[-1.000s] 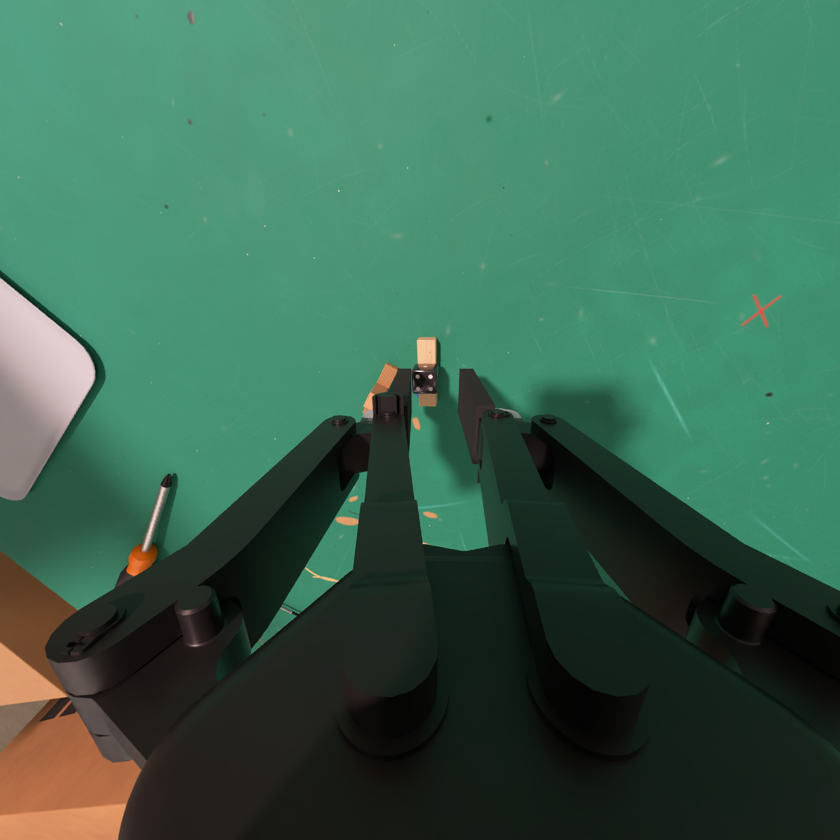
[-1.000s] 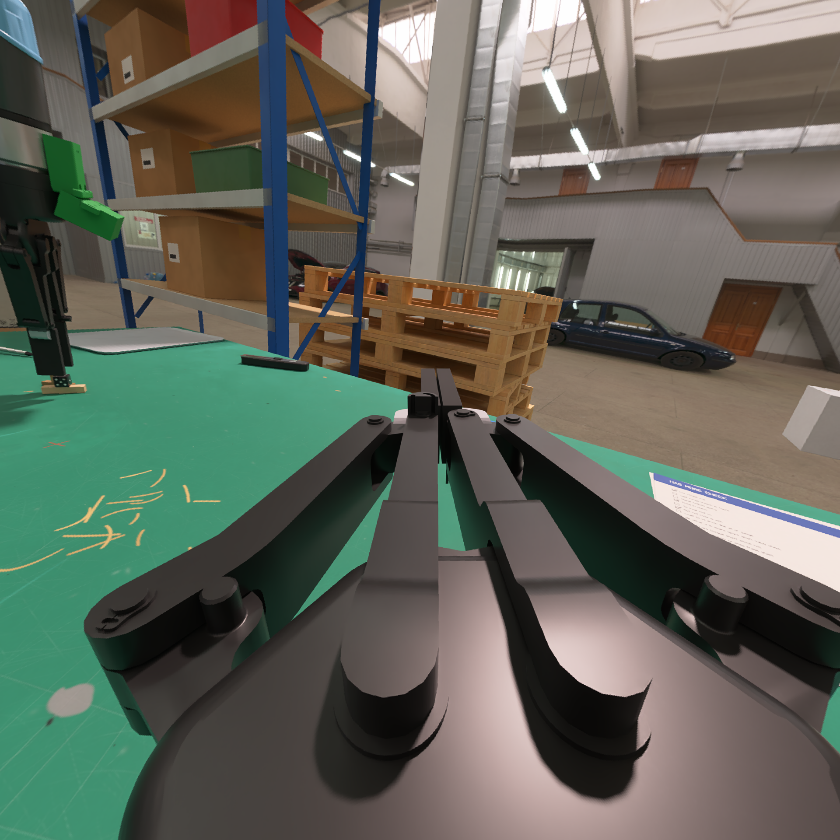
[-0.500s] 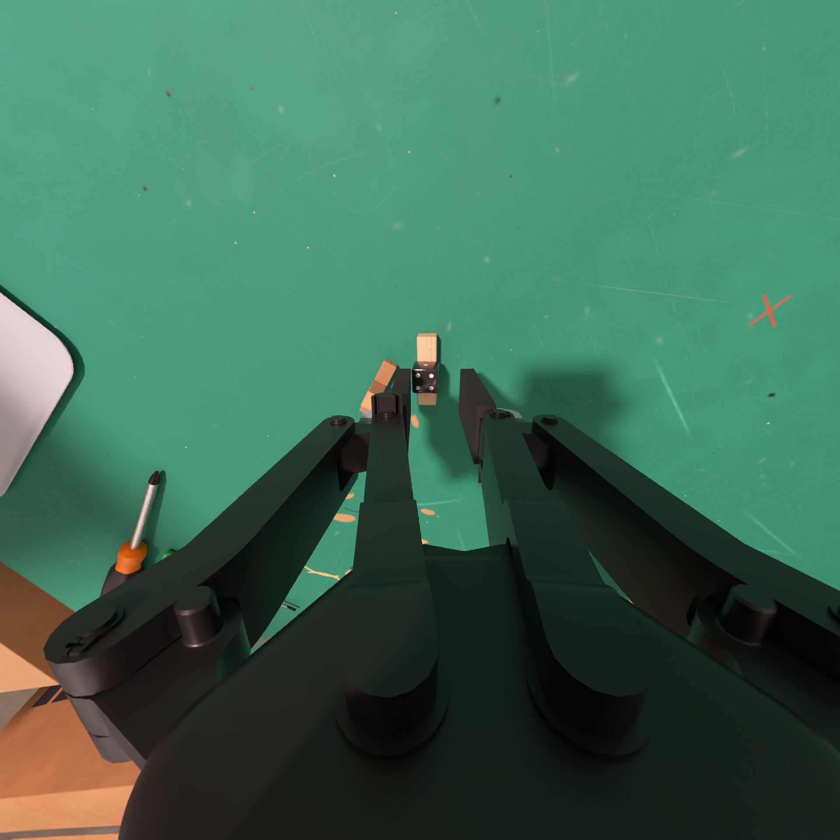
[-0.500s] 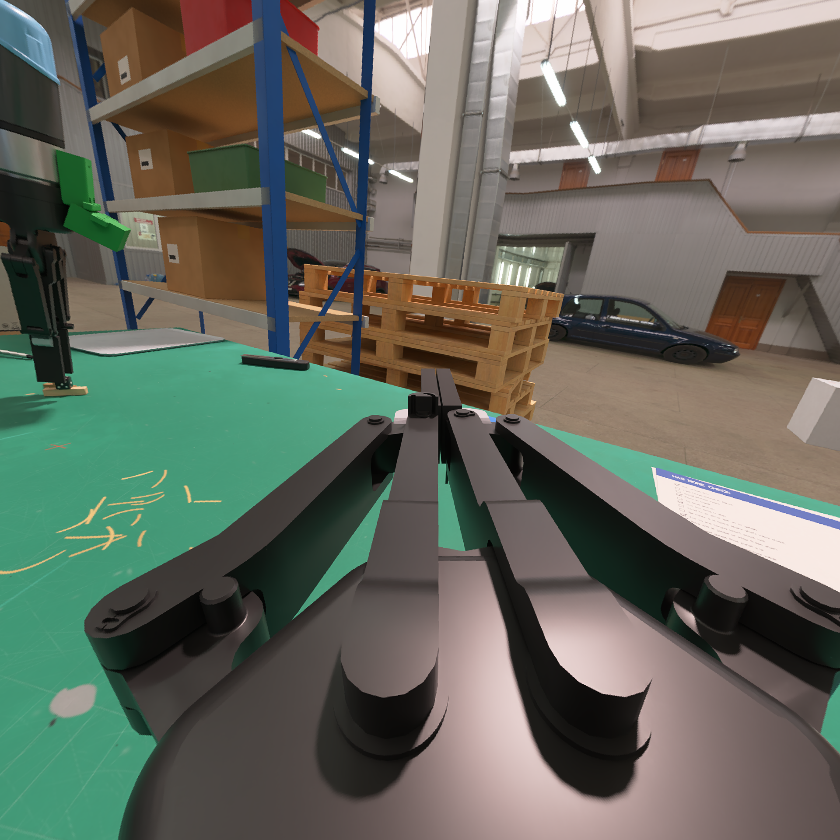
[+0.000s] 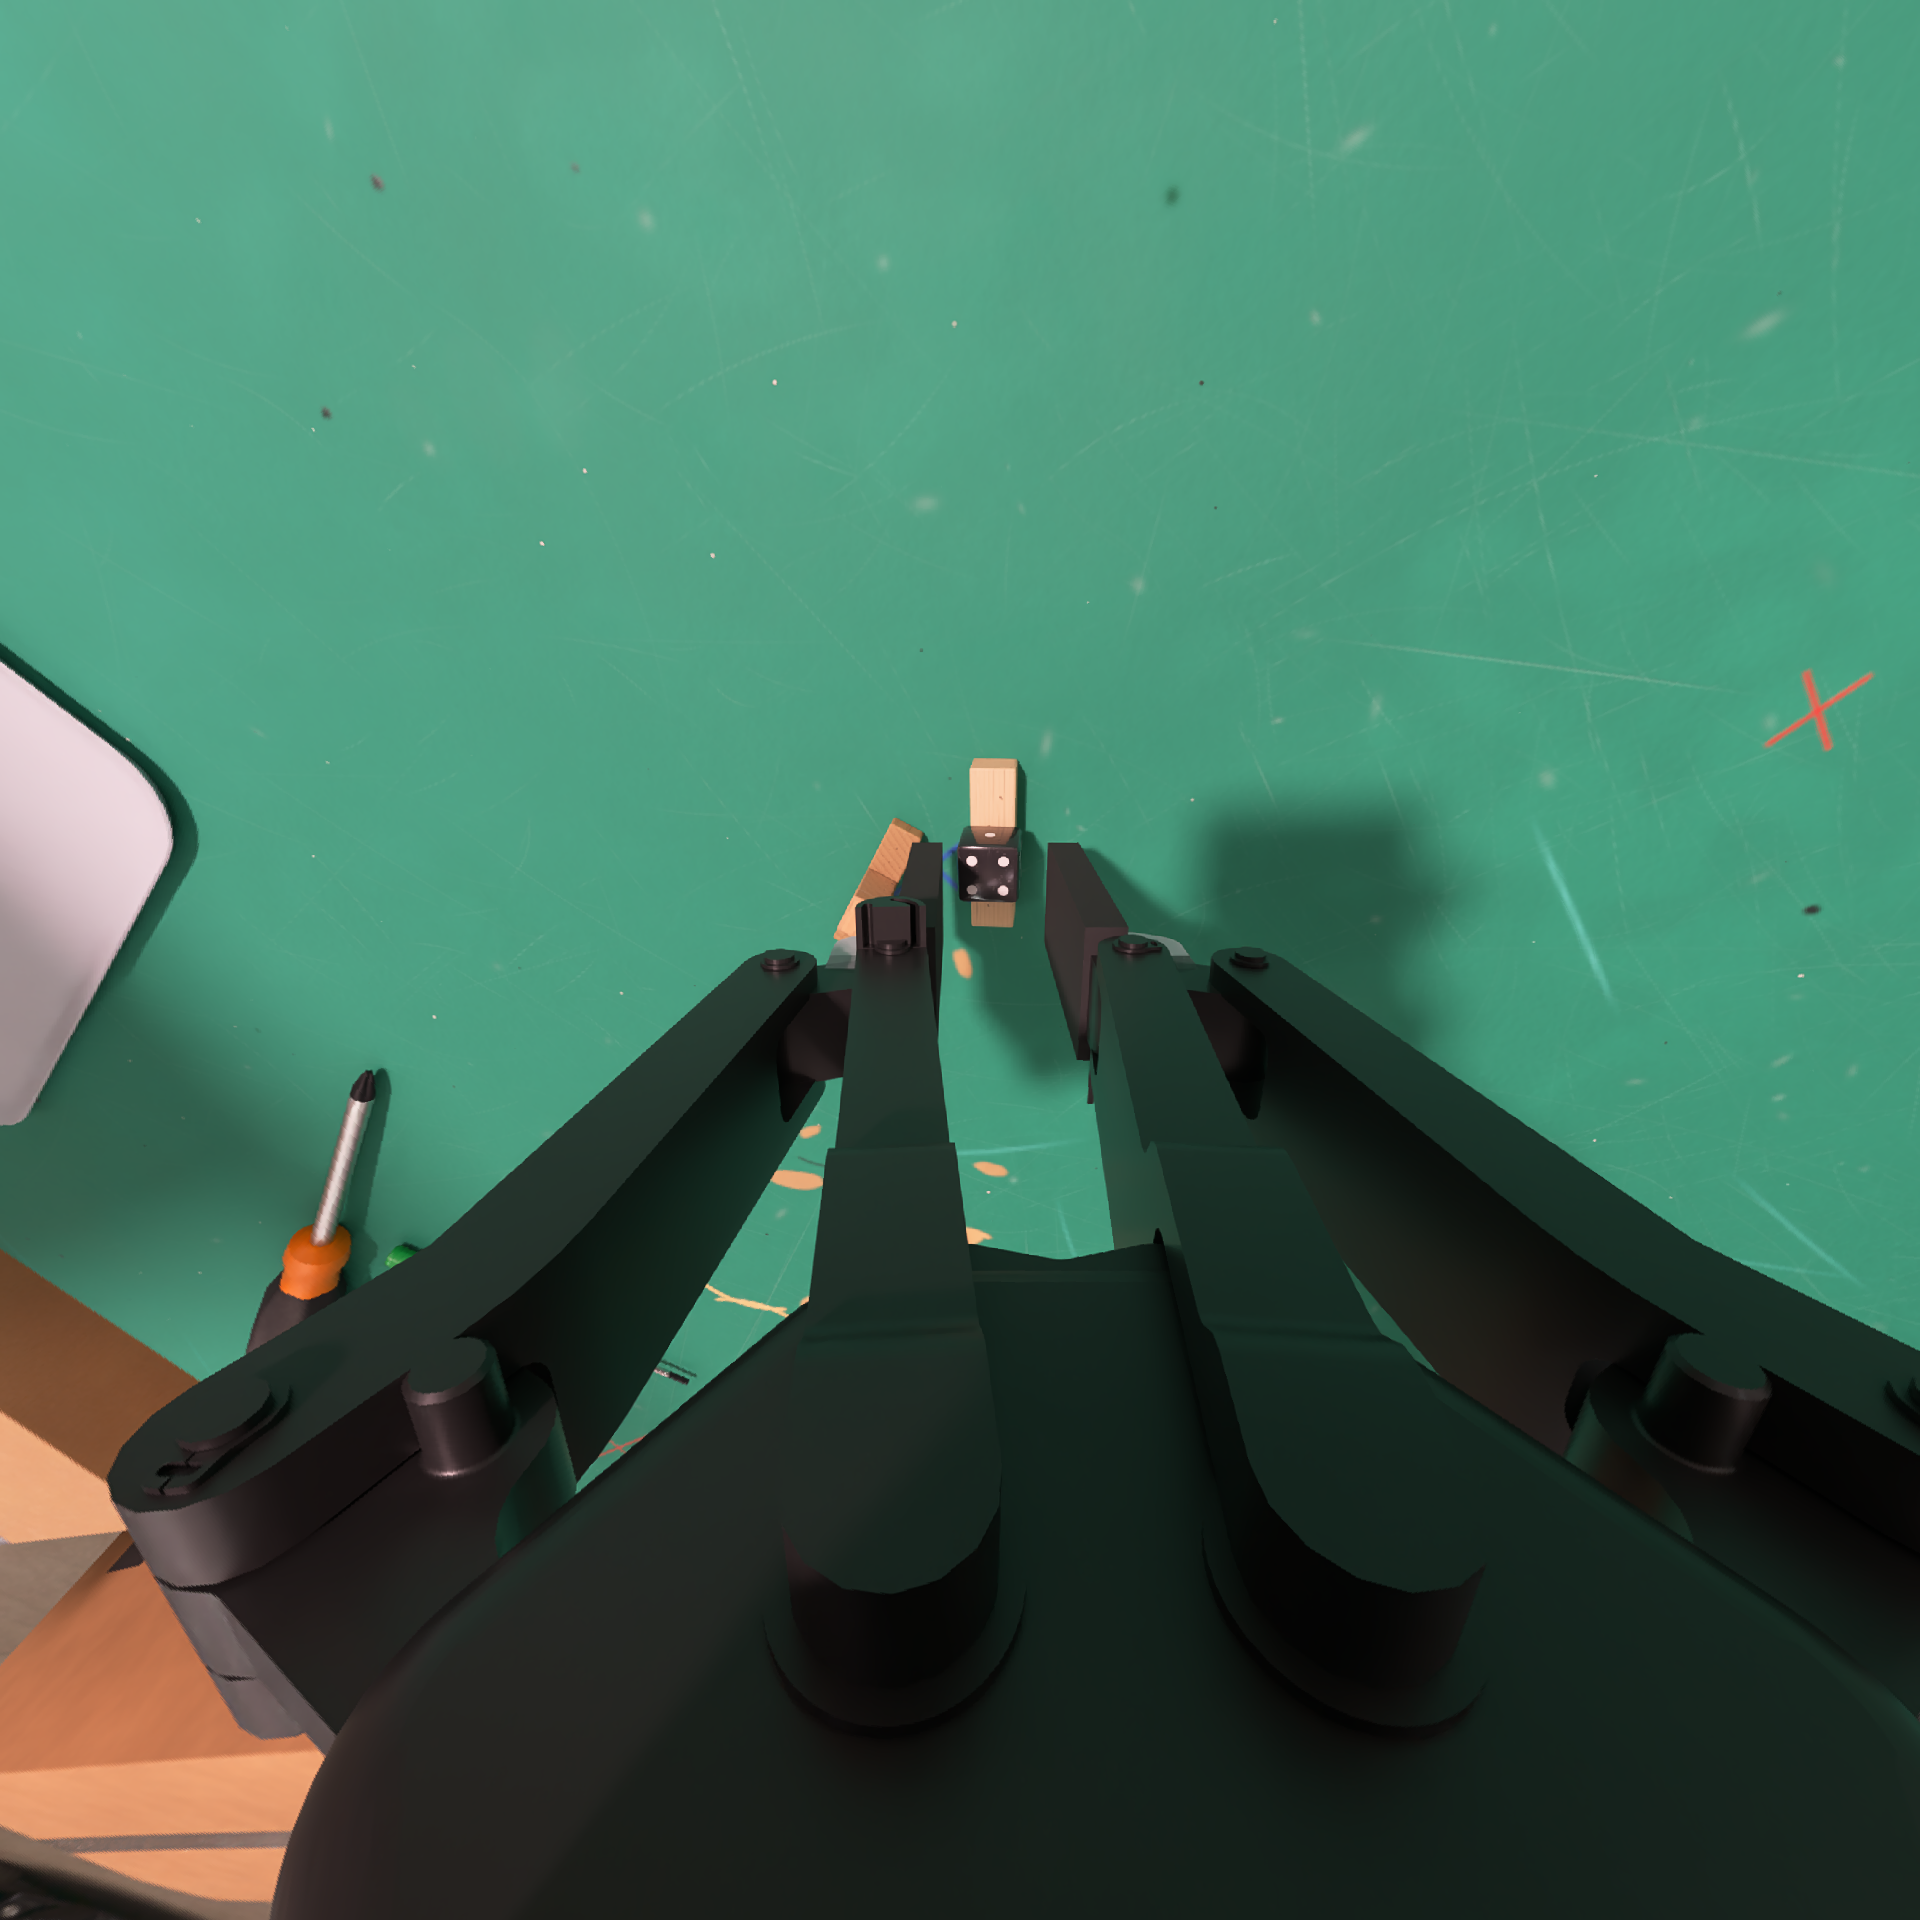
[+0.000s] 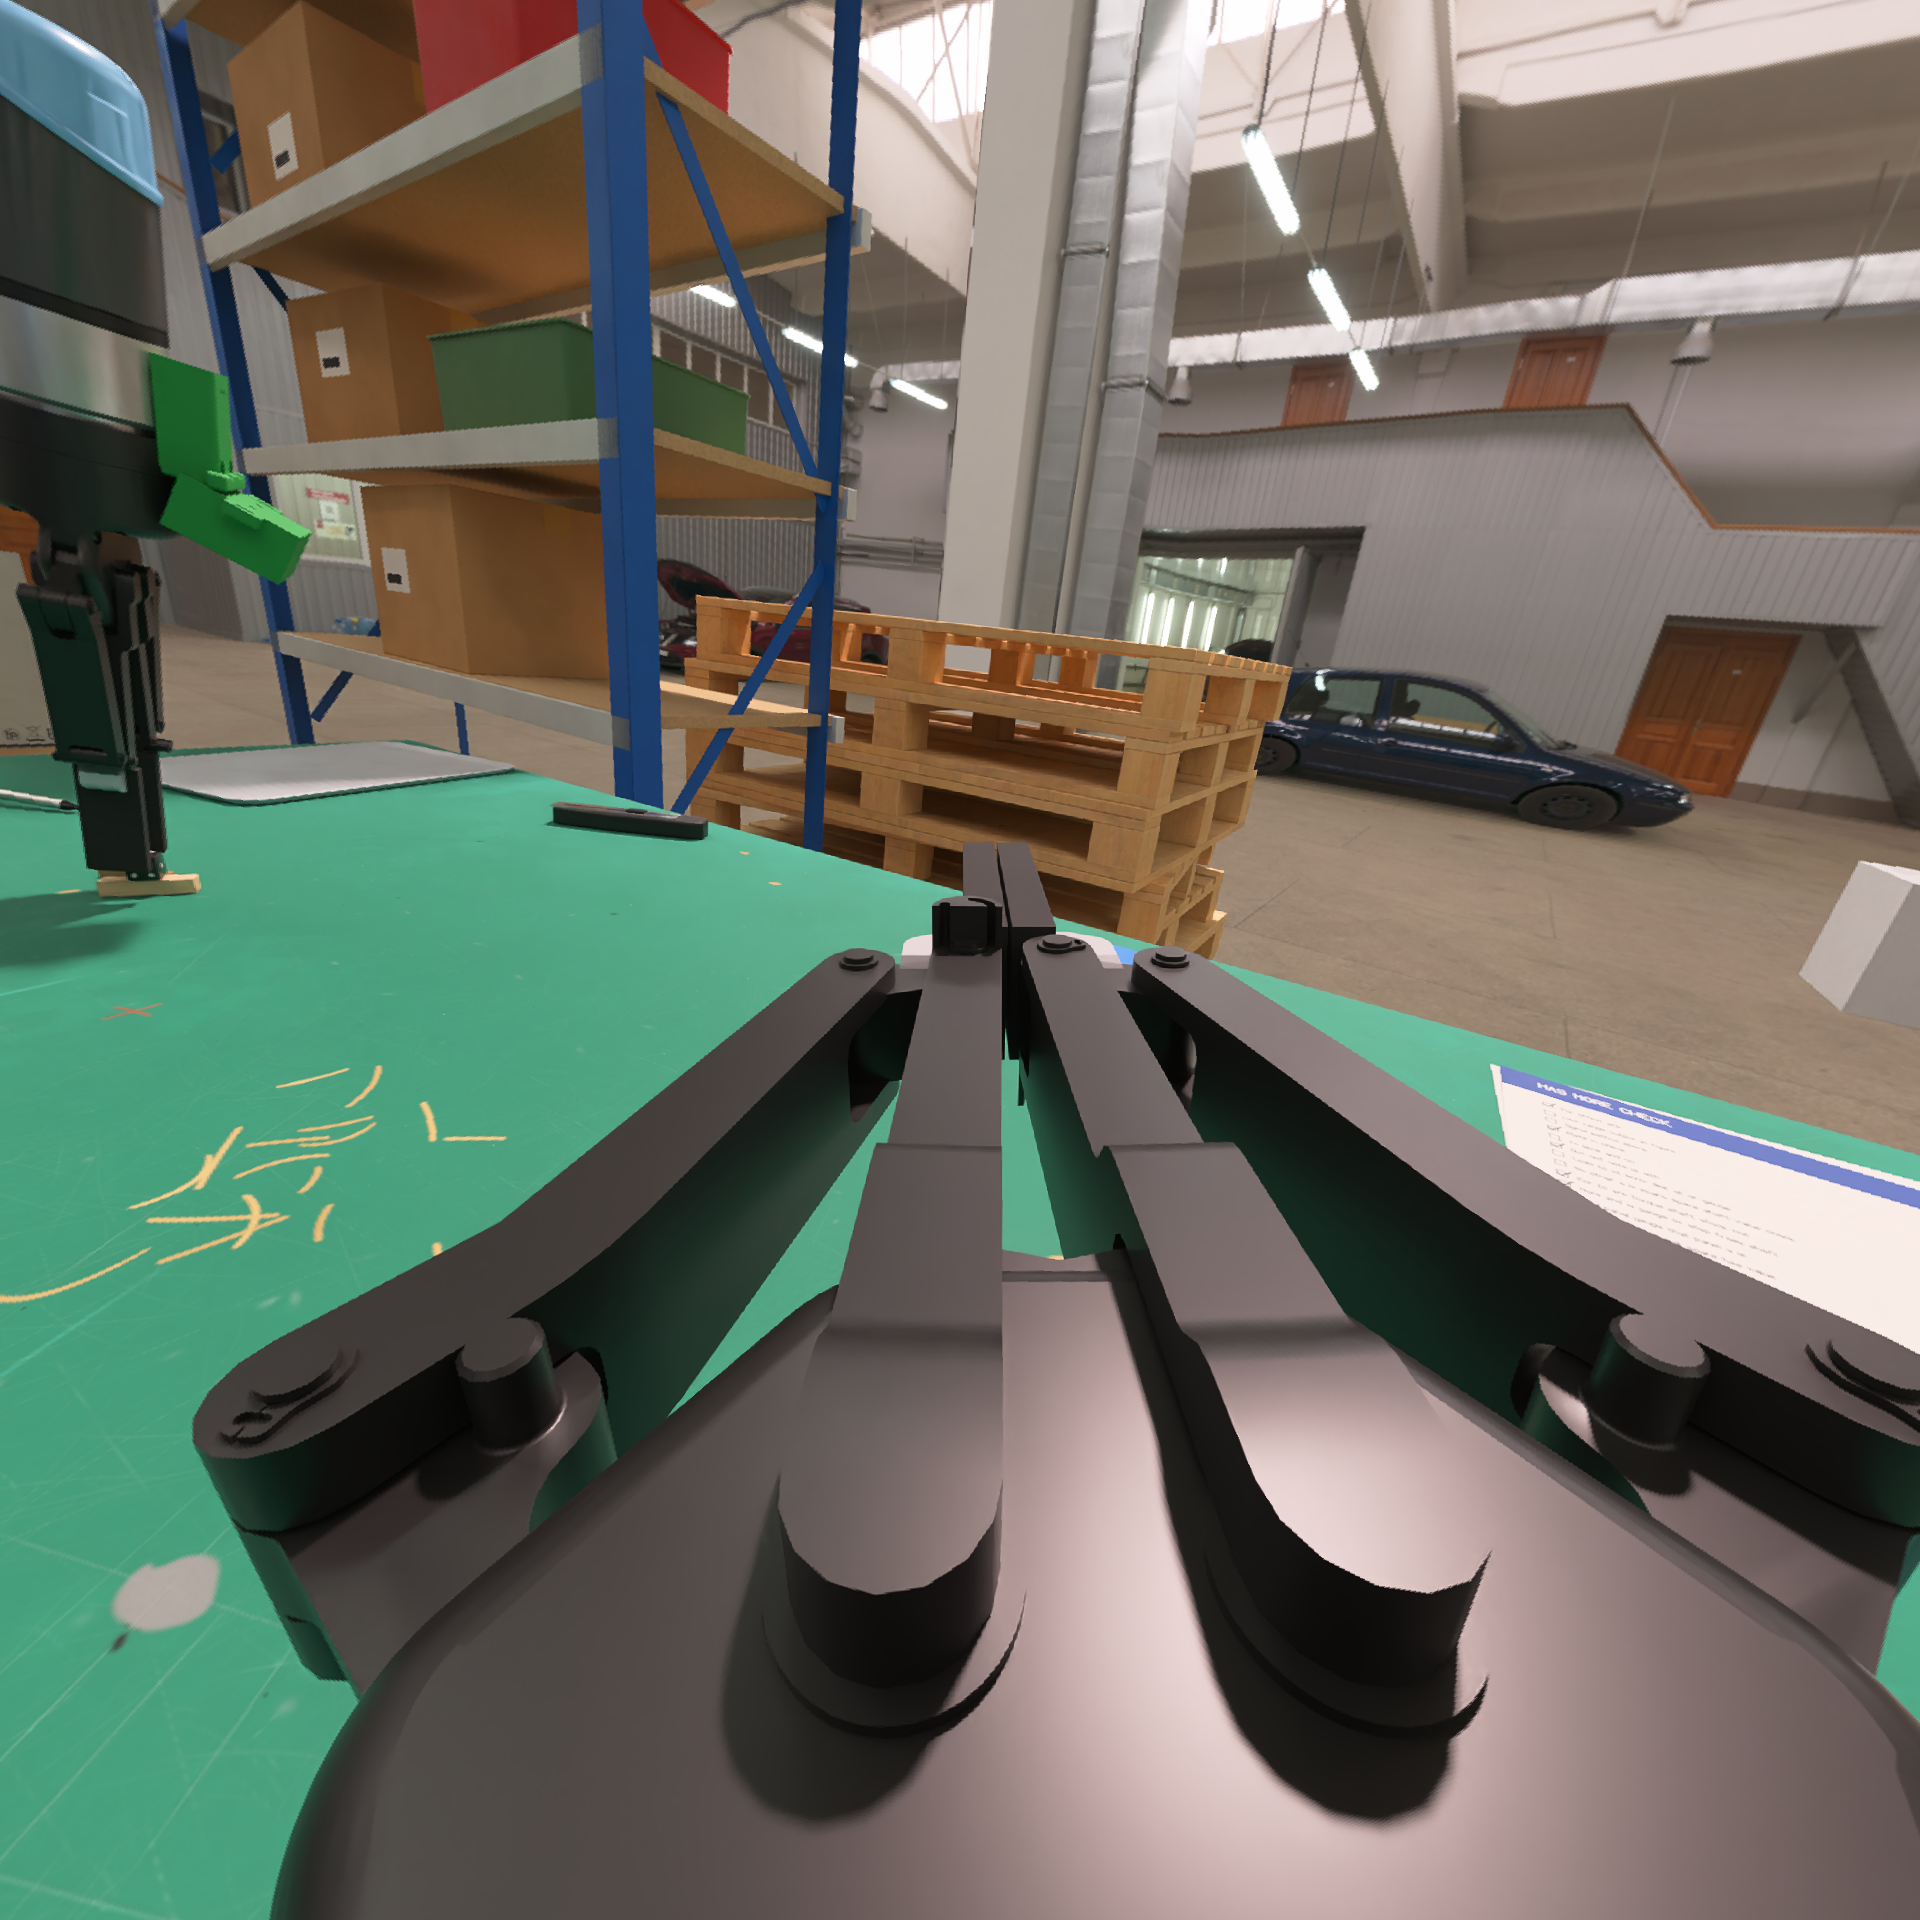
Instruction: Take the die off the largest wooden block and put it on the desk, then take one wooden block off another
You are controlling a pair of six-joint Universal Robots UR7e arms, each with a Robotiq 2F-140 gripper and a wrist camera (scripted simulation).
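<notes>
Step in hand: first stage, removal of the die point(image 5: 987, 873) from the largest block point(image 5: 992, 798). The die sits on that pale block, which lies flat on the green tabletop point(image 5: 1039, 416). The left end effector point(image 5: 994, 883) hangs above with its fingers parted, one on each side of the die and not touching it; nothing is gripped. A second, darker block point(image 5: 883, 871) lies tilted just beside the left finger, partly hidden. The right end effector point(image 6: 995, 894) is well apart from the work, fingers pressed together and empty. Judgement: the next move calls for closing squarely on the die without nudging the tilted block, lifting, then setting it on bare tabletop.
</notes>
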